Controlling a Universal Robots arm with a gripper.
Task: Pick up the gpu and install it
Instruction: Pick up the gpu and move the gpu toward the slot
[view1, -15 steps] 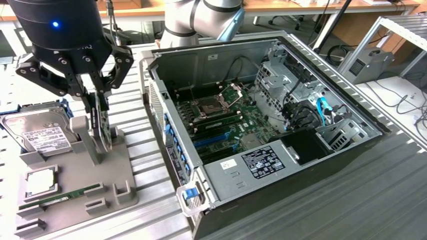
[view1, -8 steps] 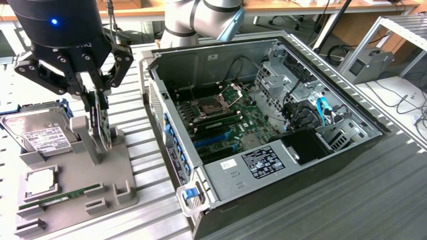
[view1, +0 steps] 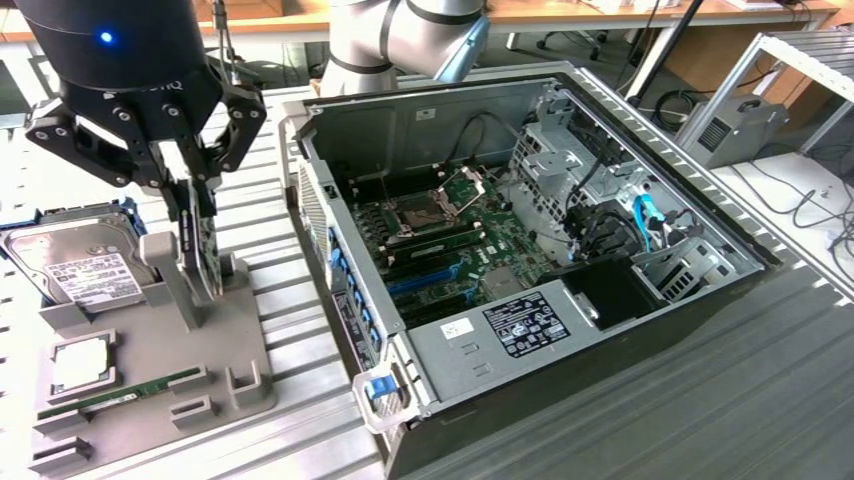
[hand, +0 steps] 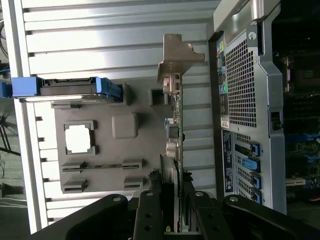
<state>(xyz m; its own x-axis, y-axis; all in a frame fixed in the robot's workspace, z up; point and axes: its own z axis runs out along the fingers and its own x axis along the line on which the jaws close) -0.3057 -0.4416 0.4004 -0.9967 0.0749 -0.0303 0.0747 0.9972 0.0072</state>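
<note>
Jaws, my 2, pinch the gpu (view1: 203, 250) by its upper edge; the card stands on edge at the grey holder tray (view1: 147, 400) on the worktop (view1: 304, 425), just beside the open computer case (view1: 315, 190). I judge a straight, upright lift best, so the silver bracket (hand: 178, 55) clears both tray and case wall.
</note>
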